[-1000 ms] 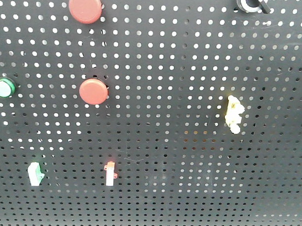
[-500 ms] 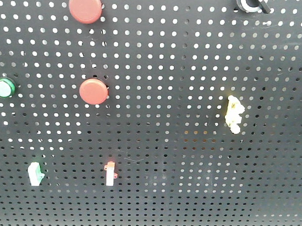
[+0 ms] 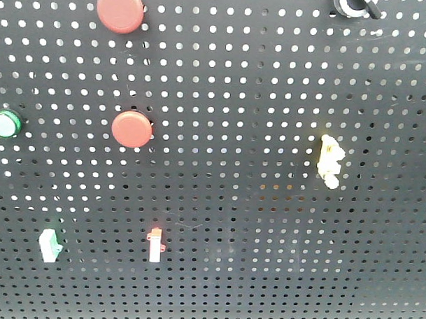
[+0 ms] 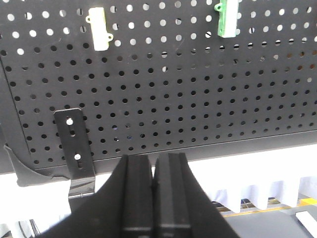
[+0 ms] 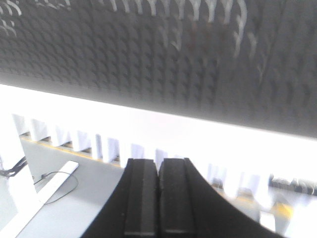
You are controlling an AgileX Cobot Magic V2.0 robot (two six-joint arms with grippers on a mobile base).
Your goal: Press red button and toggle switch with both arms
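Both tools closed; two red buttons.

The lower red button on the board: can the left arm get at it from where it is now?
Probably yes. The left claw is shut and empty, below the pegboard edge. Nothing stands before the lower red button in the front view. The arm must rise first.

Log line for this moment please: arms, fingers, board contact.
left gripper: shut, below pegboard, no contact | right gripper: shut, off board, view blurred | red button: untouched
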